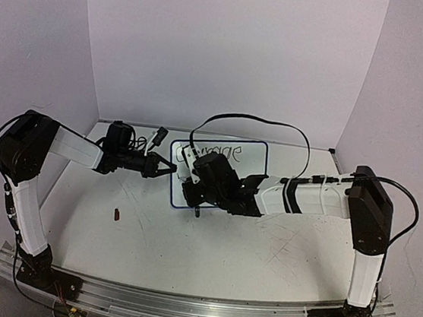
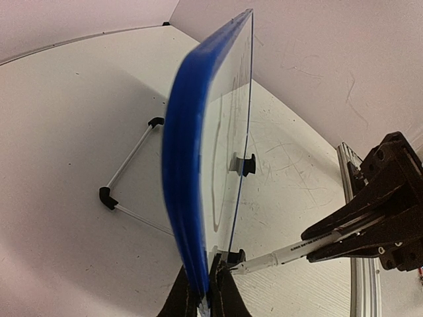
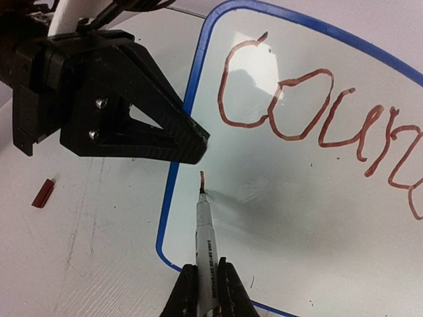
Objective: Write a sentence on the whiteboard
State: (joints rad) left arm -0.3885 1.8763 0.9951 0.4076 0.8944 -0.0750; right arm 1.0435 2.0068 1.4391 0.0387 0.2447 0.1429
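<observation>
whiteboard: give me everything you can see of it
Small glossy white whiteboard with a blue rounded frame and two black clip feet, propped at a tilt mid-table. Reddish "Courage" fills the top line, with a short stroke begun beneath. The left claw pinches its edge, and the right claw's marker tip touches the surface.

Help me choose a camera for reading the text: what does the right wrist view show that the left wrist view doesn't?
Only right wrist: the readable reddish letters, a short stroke above the marker tip, a small red piece left of the whiteboard. Only left wrist: the wire stand behind it. Both: whiteboard and marker, tip at the writing face.
</observation>
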